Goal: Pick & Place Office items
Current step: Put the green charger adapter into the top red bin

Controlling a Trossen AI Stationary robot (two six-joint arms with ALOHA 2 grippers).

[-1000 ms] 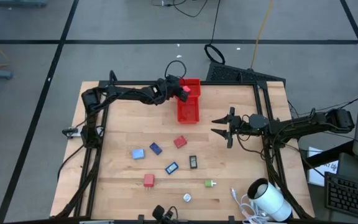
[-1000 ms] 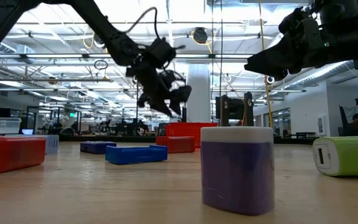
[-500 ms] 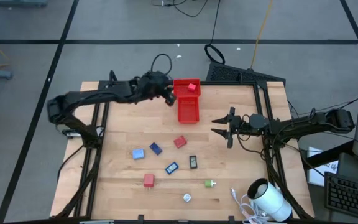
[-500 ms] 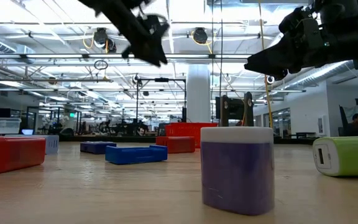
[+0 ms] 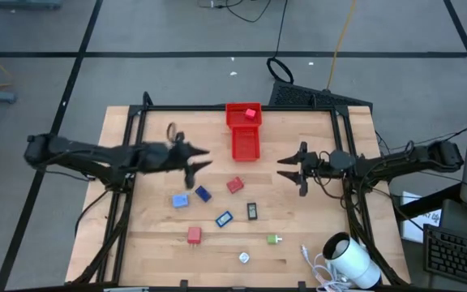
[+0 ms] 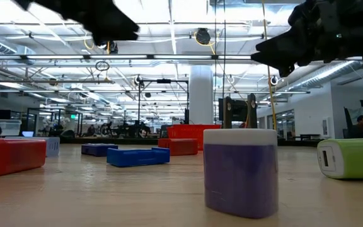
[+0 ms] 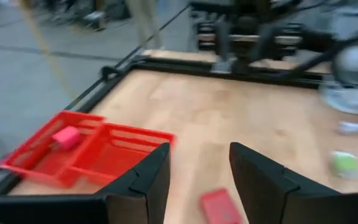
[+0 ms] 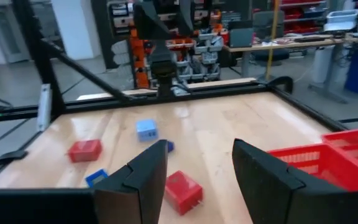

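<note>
Left tool empty, fingers apart, over the desk beside the red tray. One pink piece lies in the tray's far compartment. Red block, dark-blue piece and light-blue piece sit close together just below it. Risk: a descent there nudges a neighbour or catches two. Right tool waits apart, empty, near the tray's other side.

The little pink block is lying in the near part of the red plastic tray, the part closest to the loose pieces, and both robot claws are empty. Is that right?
Not quite. The little pink block lies in the far compartment of the red plastic tray, the one away from the loose pieces; the high view shows it. The near compartment holds nothing. The left gripper and right gripper are indeed empty.
</note>
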